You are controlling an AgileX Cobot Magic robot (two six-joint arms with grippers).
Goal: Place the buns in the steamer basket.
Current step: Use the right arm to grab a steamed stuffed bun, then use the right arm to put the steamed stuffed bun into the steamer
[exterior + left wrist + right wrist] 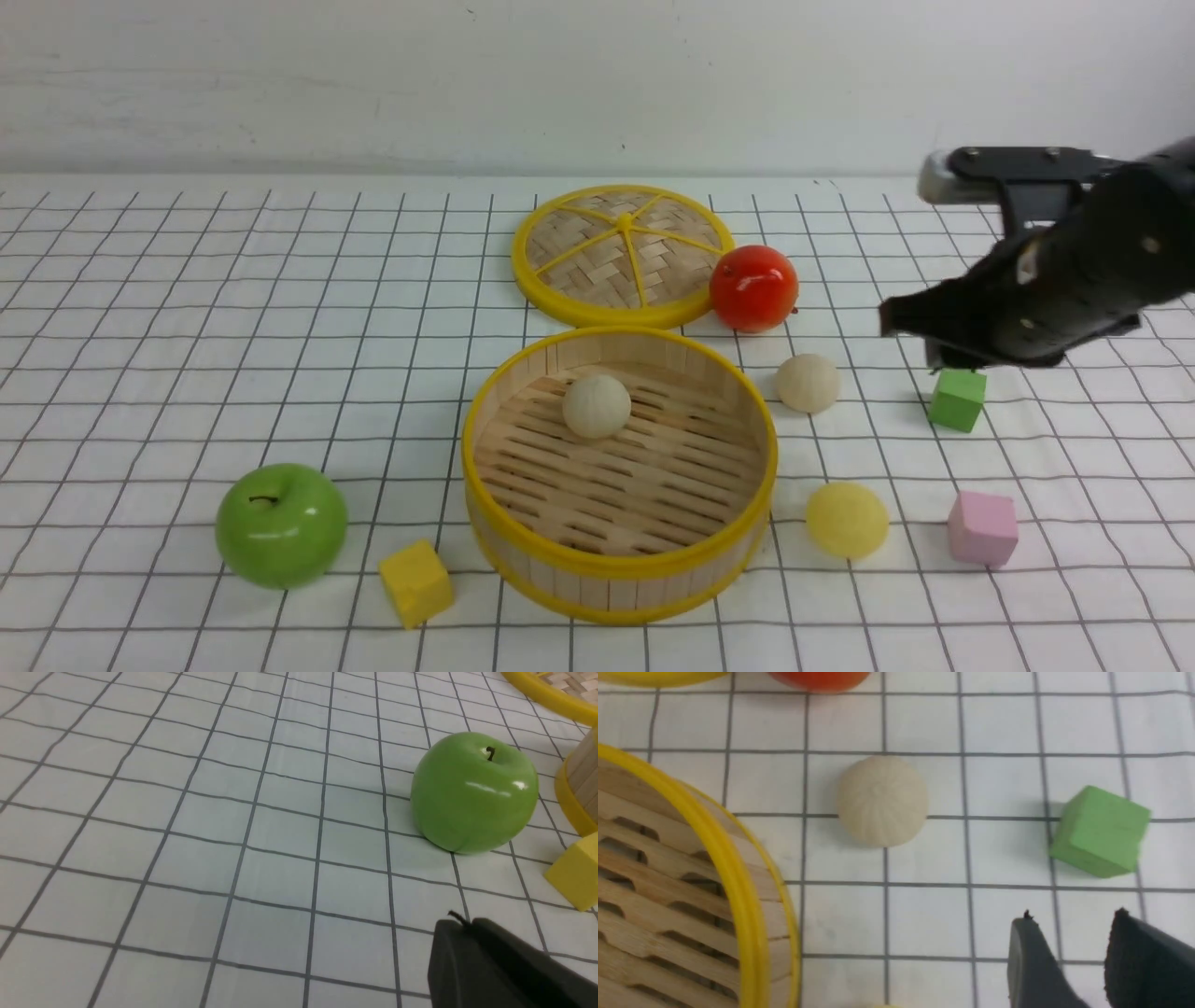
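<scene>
One cream bun (597,405) lies on the slatted floor of the steamer basket (616,565), toward its far wall. The second cream bun (808,383) and the yellow bun (847,519) sit on the table (187,327) just right of the basket. The right jaws hang partly open and empty farther right, by the green cube (957,399), probably spaced to straddle a bun. The left jaws are closed on nothing, left of the basket near the green apple (280,525).

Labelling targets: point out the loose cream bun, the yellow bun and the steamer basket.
loose cream bun (808,383), front view, dome's middle.
yellow bun (847,519), front view, dome's middle.
steamer basket (616,563), front view, near top rim.
</scene>
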